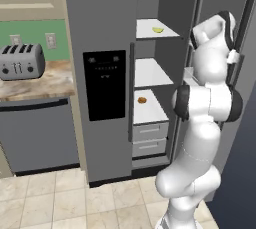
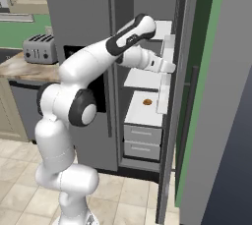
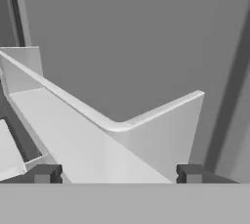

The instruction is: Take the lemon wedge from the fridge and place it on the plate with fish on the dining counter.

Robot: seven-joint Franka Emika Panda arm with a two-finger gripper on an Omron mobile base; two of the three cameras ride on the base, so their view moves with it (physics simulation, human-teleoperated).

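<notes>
The arm reaches forward, elbow bent high — gripper empty, its 2 fingers spread wide.

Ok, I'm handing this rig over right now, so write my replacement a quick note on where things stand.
Hand: open, empty, pointing at a white door bin inside the open fridge.
Lemon wedge: on the top shelf, untouched.
A small round brown food item sits on a lower shelf; leave it.
Done: fridge door open, arm reaching in.
Left: move the hand to the wedge, grasp it, carry it to the plate with fish on the dining counter.
</notes>
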